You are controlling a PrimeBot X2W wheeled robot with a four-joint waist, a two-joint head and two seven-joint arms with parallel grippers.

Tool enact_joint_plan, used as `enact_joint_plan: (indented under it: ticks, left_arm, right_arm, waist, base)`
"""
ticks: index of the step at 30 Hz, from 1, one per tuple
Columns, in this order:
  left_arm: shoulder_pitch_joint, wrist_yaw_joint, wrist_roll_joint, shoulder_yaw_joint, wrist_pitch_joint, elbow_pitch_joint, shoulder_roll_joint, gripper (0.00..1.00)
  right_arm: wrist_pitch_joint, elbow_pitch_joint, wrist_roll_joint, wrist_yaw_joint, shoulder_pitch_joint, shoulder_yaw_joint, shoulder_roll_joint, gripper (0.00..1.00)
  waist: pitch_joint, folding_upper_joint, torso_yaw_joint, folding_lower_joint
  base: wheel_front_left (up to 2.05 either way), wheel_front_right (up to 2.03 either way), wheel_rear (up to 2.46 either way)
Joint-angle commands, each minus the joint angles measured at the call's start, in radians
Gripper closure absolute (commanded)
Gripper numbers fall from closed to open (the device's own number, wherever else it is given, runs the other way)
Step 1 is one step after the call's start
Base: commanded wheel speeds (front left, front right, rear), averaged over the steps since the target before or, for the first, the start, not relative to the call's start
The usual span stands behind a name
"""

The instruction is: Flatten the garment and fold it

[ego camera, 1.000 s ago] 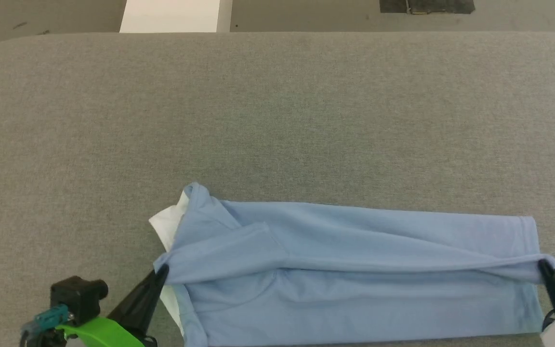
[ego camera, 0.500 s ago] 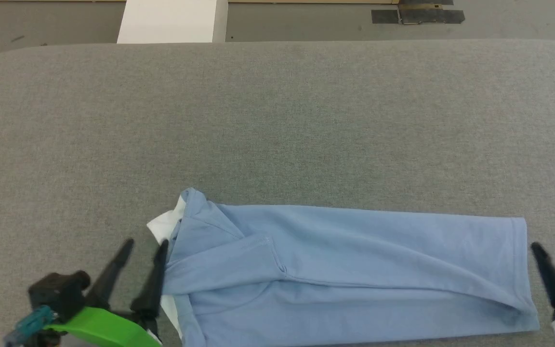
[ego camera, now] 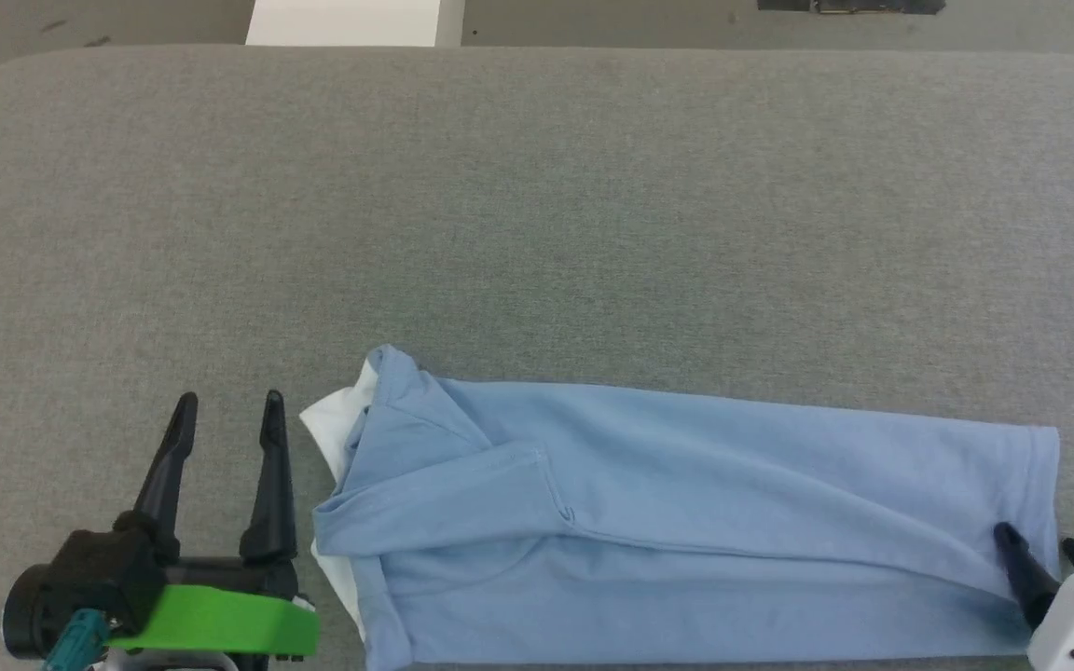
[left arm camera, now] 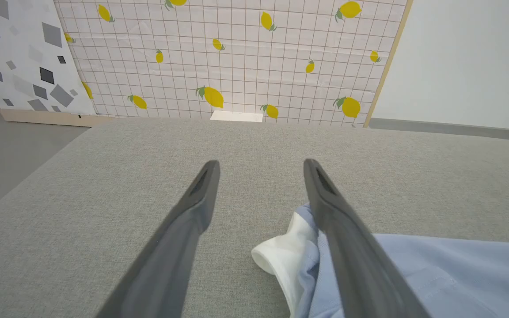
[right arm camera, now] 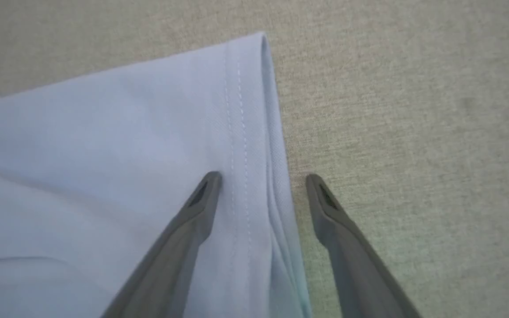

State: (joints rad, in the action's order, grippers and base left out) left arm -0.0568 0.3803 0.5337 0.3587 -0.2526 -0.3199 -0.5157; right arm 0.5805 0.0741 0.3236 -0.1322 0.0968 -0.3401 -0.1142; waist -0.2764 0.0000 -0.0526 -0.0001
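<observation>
Blue garment (ego camera: 686, 503) released, left gripper (ego camera: 230, 399) backed away, right gripper (ego camera: 1036, 538) straddling hem.

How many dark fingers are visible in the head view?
4. Two on the left gripper, beside the garment at its collar end; two on the right gripper at the hem, one over cloth, one over table.

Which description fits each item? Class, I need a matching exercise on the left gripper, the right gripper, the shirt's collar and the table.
Column one:
1 left gripper
2 right gripper
3 collar
4 table

Column two:
A grey cloth surface
B open, astride the garment's hem
C white, poking out at the garment's left end
D open, beside the collar

Pairs: 1-D, 2-B, 3-C, 4-A
</observation>
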Motion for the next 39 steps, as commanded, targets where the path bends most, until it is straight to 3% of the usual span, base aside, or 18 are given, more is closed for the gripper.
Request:
enact_joint_plan:
  ticks: [1,4,5,6,14,26,30,39]
  left_arm:
    - [0.013,-0.002,-0.013,-0.005,-0.009,0.006,0.012,0.00]
    - [0.016,-0.016,-0.025,-0.002,-0.009,0.018,0.029,0.00]
    - [0.018,-0.019,-0.027,-0.003,-0.009,0.021,0.033,0.00]
    - [0.018,-0.022,-0.029,-0.004,-0.009,0.023,0.035,0.00]
    - [0.015,-0.032,-0.038,-0.014,-0.009,0.034,0.050,0.00]
    - [0.015,-0.056,-0.039,0.017,-0.009,0.071,0.069,0.00]
    - [0.009,-0.062,-0.032,0.022,-0.009,0.085,0.070,0.00]
    - [0.003,-0.081,-0.012,0.039,-0.009,0.107,0.087,0.00]
  right_arm:
    - [-0.003,-0.023,-0.014,0.002,-0.020,0.006,-0.007,0.00]
    - [0.010,-0.073,-0.019,0.002,-0.023,0.012,-0.012,0.01]
    - [0.021,-0.086,-0.015,0.002,-0.024,0.011,-0.012,0.68]
    - [0.030,-0.092,-0.014,0.002,-0.025,0.010,-0.012,1.00]
    - [0.046,-0.065,-0.013,0.002,-0.052,-0.027,-0.021,1.00]
    - [0.016,-0.129,-0.118,0.002,-0.117,-0.196,-0.154,1.00]
    - [0.063,-0.088,-0.047,0.002,-0.112,-0.140,-0.138,1.00]
    - [0.259,0.174,0.120,0.002,-0.072,0.100,-0.069,1.00]
  waist:
    - [-0.004,0.0000,-0.008,0.0001]
    - [-0.003,0.0000,-0.020,0.0001]
    - [-0.003,0.0000,-0.023,0.0001]
    - [-0.002,0.0000,-0.025,0.0001]
    - [0.018,0.0000,-0.023,0.0001]
    - [0.051,0.0000,0.001,0.0001]
    - [0.066,0.0000,0.006,0.0001]
    - [0.092,0.0000,0.001,0.0001]
  base:
    - [0.00,0.00,0.00]
    - [0.00,0.00,0.00]
    - [0.00,0.00,0.00]
    - [0.00,0.00,0.00]
    - [0.00,0.00,0.00]
    - [0.00,0.00,0.00]
    - [0.00,0.00,0.00]
    - [0.00,0.00,0.00]
